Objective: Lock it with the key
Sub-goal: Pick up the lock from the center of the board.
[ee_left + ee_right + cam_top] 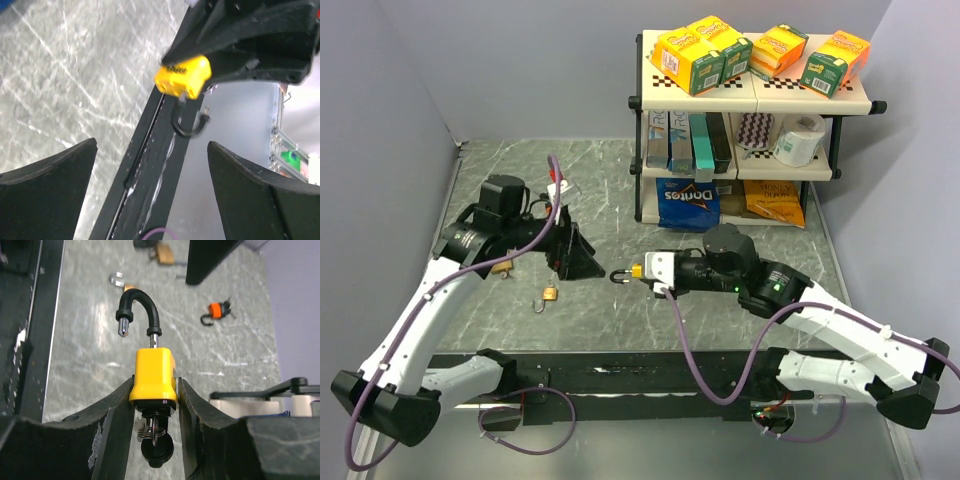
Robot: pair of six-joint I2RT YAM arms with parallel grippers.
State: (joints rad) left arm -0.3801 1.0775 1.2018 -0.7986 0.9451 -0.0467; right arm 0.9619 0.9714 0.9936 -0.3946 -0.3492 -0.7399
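Note:
My right gripper [155,382] is shut on a yellow padlock [153,375] and holds it above the table. Its black shackle [140,305] is swung open, one end free. A black-headed key [157,450] on a ring sits in the lock's base. In the top view the padlock [638,271] points left toward my left gripper [582,262]. My left gripper [151,145] is open and empty, a short way from the padlock [182,76] and facing its shackle [189,125].
A small brass padlock [550,294] lies on the table below my left gripper. An orange padlock [216,311] lies under the left arm. A shelf rack [750,120] with boxes and a Doritos bag [687,203] stands at the back right.

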